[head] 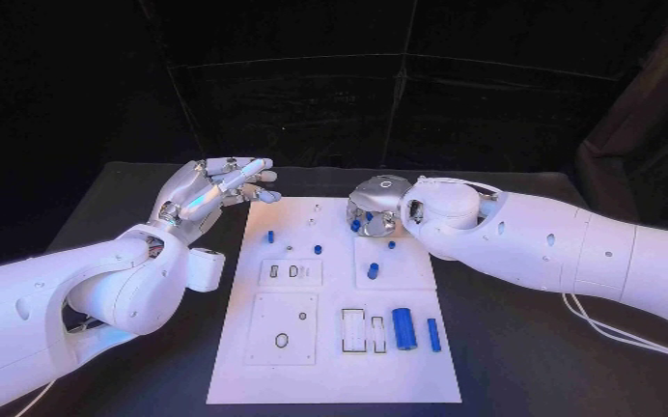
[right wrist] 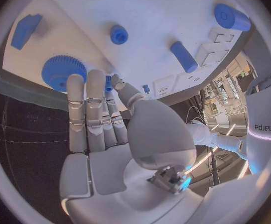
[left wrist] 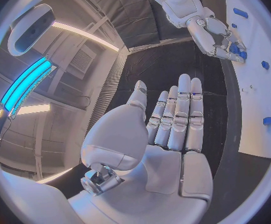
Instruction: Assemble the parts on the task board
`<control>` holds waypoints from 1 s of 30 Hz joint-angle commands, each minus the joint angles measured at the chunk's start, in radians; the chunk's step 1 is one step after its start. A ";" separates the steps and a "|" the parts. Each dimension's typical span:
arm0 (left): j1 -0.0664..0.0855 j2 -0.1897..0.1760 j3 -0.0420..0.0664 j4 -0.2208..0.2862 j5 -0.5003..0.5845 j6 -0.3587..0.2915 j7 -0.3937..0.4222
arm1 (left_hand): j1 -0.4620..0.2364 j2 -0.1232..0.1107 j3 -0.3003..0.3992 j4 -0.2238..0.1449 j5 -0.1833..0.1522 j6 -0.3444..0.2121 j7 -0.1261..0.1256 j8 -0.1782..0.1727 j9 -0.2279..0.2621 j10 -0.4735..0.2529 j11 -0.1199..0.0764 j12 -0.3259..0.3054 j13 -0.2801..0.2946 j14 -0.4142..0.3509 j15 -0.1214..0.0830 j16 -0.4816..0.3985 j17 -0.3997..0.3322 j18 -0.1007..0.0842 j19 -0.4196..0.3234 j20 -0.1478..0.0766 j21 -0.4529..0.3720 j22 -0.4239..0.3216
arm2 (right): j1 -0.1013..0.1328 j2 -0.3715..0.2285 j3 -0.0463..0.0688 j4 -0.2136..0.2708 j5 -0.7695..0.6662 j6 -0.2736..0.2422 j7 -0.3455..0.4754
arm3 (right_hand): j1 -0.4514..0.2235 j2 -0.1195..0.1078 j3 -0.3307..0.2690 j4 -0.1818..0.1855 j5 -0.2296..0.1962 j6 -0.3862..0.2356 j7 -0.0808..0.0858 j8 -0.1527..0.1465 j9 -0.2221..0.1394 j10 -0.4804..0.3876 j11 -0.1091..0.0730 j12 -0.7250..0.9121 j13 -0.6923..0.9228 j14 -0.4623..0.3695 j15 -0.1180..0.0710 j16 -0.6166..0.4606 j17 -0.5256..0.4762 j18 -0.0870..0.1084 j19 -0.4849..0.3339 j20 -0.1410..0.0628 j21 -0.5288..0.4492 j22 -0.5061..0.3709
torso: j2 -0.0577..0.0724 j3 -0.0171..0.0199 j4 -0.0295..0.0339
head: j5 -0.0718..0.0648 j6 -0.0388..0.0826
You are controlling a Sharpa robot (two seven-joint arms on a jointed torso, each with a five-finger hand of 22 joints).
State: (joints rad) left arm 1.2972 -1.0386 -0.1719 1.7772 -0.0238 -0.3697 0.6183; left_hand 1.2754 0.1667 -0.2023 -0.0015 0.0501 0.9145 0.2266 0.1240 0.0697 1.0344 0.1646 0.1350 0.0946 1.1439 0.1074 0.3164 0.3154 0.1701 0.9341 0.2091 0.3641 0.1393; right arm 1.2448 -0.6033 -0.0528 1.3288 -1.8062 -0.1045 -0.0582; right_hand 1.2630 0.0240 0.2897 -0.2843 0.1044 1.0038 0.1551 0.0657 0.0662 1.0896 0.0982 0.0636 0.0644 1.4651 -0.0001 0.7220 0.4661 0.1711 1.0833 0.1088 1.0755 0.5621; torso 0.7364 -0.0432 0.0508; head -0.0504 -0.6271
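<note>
- Task board, white plate, sits centre frame on the black table, long side running top to bottom in the head view.
- Board recesses: outlined pockets in lower half; a large blue cylinder and a slim blue bar lie at lower right of the board, next to two narrow slots.
- Small blue peg lies mid-board, smaller blue bits further up on the left part.
- Right hand hovers over the board's upper right edge, fingers straight and side by side in the right wrist view; nothing seen in its grasp.
- Right wrist view: blue gear just beyond the fingertips, near the board edge; blue block, round knob and short cylinder well apart on the white surface.
- Left hand sits off the board's upper left corner over black table, fingers extended and close together, palm bare in the left wrist view.
- Open table on both long sides of the board; lower half of the board free of arms.
</note>
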 commanded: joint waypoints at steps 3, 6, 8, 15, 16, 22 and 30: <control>0.002 0.000 0.001 -0.002 -0.005 0.013 0.000 | 0.007 0.005 0.001 -0.008 0.002 -0.002 0.008 -0.006 -0.002 -0.002 0.005 -0.005 -0.002 -0.008 -0.001 -0.005 0.002 0.012 -0.001 0.008 -0.007 -0.002 | 0.002 0.004 0.000 0.000 -0.013 -0.004 -0.003 | -0.009 -0.006 0.007 0.000 -0.004 -0.003 0.005 -0.001 0.000 -0.003 0.002 0.001 0.001 0.000 0.005 0.008 0.002 0.000 0.005 0.001 0.006 0.001 | 0.002 0.0000 0.0013 | -0.002 0.001; 0.002 0.001 0.001 -0.003 -0.005 0.013 -0.002 | 0.007 0.005 0.001 -0.008 0.002 -0.003 0.008 -0.007 -0.002 -0.003 0.005 -0.006 -0.002 -0.008 0.000 -0.005 0.003 0.012 -0.001 0.008 -0.007 -0.002 | 0.002 0.008 0.000 -0.003 -0.013 -0.002 -0.003 | -0.010 -0.003 0.012 0.002 -0.005 -0.002 0.005 0.000 0.001 -0.003 0.003 0.001 0.001 -0.002 0.006 0.011 0.004 0.000 0.004 0.001 0.008 0.002 | 0.003 -0.0006 0.0016 | -0.004 0.002; 0.002 0.001 0.001 -0.004 -0.005 0.014 -0.003 | 0.007 0.005 0.001 -0.008 0.002 -0.003 0.008 -0.007 -0.002 -0.003 0.005 -0.006 -0.002 -0.008 0.000 -0.005 0.003 0.012 -0.001 0.008 -0.007 -0.002 | 0.002 0.012 0.000 -0.008 -0.013 0.004 -0.002 | -0.011 0.002 0.020 0.003 -0.007 0.002 0.006 0.001 0.001 -0.001 0.003 0.001 0.001 -0.005 0.006 0.016 0.006 0.000 0.002 0.001 0.010 0.003 | 0.003 -0.0005 0.0019 | -0.004 0.003; 0.002 0.003 0.001 -0.005 -0.005 0.016 -0.006 | 0.005 0.010 0.003 -0.007 0.002 -0.005 0.010 -0.010 -0.002 -0.006 0.007 -0.011 -0.003 -0.010 0.001 -0.008 0.007 0.012 -0.002 0.009 -0.009 -0.004 | 0.001 0.027 0.000 -0.029 -0.014 0.017 -0.001 | -0.013 0.027 0.076 0.005 -0.044 0.031 0.003 0.008 0.004 0.024 -0.001 0.004 0.001 -0.014 0.004 0.037 0.014 -0.001 0.002 0.001 0.029 0.023 | 0.005 -0.0001 0.0021 | -0.003 -0.002; 0.002 0.003 0.001 -0.006 -0.005 0.016 -0.007 | 0.005 0.010 0.003 -0.007 0.002 -0.005 0.010 -0.010 -0.002 -0.006 0.007 -0.011 -0.003 -0.010 0.001 -0.008 0.007 0.012 -0.002 0.009 -0.009 -0.004 | 0.000 0.028 0.000 -0.032 -0.014 0.016 -0.001 | -0.013 0.029 0.083 0.005 -0.045 0.035 0.003 0.009 0.005 0.028 -0.001 0.005 0.001 -0.015 0.003 0.040 0.015 -0.001 0.002 0.000 0.031 0.025 | 0.006 0.0001 0.0023 | -0.002 -0.002; 0.002 0.003 0.001 -0.006 -0.005 0.018 -0.009 | 0.004 0.013 0.004 -0.006 0.002 -0.005 0.010 -0.011 -0.002 -0.006 0.007 -0.013 -0.003 -0.010 0.001 -0.009 0.008 0.012 -0.002 0.010 -0.010 -0.005 | -0.001 0.033 0.000 -0.040 -0.021 0.002 -0.001 | -0.008 0.038 0.129 0.002 -0.053 0.058 0.000 0.013 0.006 0.053 -0.005 0.005 0.001 -0.020 -0.001 0.055 0.022 -0.003 0.003 -0.004 0.047 0.041 | 0.004 -0.0008 0.0013 | -0.001 -0.007; 0.002 0.000 0.001 -0.006 -0.005 0.020 -0.013 | 0.005 0.016 0.005 -0.007 0.002 -0.005 0.011 -0.012 -0.002 -0.007 0.008 -0.015 -0.003 -0.012 0.002 -0.010 0.009 0.012 -0.003 0.010 -0.011 -0.005 | -0.001 0.021 0.000 -0.017 -0.029 -0.099 -0.001 | -0.008 0.031 0.162 0.000 -0.053 0.071 0.001 0.014 0.007 0.072 -0.009 0.004 0.001 -0.023 -0.002 0.073 0.035 -0.005 0.006 -0.006 0.063 0.059 | 0.004 0.0002 0.0009 | 0.004 -0.005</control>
State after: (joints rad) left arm 1.2975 -1.0378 -0.1720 1.7700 -0.0240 -0.3646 0.6059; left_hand 1.2793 0.1706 -0.1994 -0.0043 0.0501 0.9110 0.2301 0.1161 0.0692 1.0309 0.1681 0.1264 0.0929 1.1403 0.1109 0.3128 0.3231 0.1700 0.9312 0.2119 0.3566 0.1353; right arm 1.2410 -0.5811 -0.0532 1.3034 -1.8208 -0.1297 -0.0583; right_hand 1.2515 0.0544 0.4441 -0.2844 0.0523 1.0684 0.1550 0.0764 0.0720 1.1544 0.0875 0.0643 0.0639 1.4503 -0.0003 0.7897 0.4998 0.1712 1.0869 0.1052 1.1328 0.6203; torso 0.7411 -0.0435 0.0522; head -0.0484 -0.6334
